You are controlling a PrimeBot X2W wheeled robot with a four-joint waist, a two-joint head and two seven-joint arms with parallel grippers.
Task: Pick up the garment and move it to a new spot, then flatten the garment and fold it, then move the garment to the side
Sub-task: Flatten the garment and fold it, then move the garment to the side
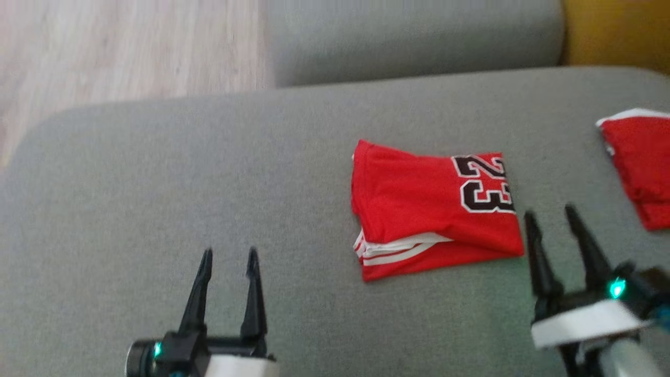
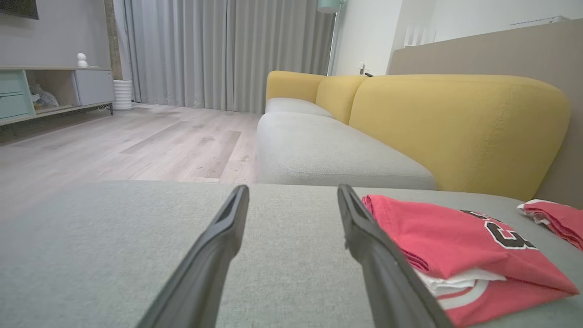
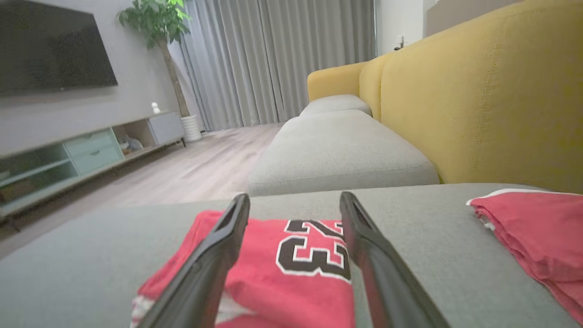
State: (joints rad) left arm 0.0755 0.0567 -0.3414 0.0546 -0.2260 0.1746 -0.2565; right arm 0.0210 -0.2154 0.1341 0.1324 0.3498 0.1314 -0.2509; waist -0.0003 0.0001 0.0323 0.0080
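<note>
So the folded red 23 jersey point(image 1: 434, 209) lies on the grey sofa seat point(image 1: 157, 183), a bit right of middle in my head view, with its long side running left to right and the white-striped hem facing me. My right pincer point(image 1: 549, 211) is released and holds nothing. It sits just beside the jersey's near right corner, so the cloth lies left and slightly ahead of it. In my right wrist view the number sits right between the fingers. My left pincer point(image 1: 230, 251) is also released and empty, well apart on the jersey's left. The fold looks done to me, so only the move to the side is left, and my right arm is clearly nearer. A second red garment point(image 1: 641, 167) lies further right.
</note>
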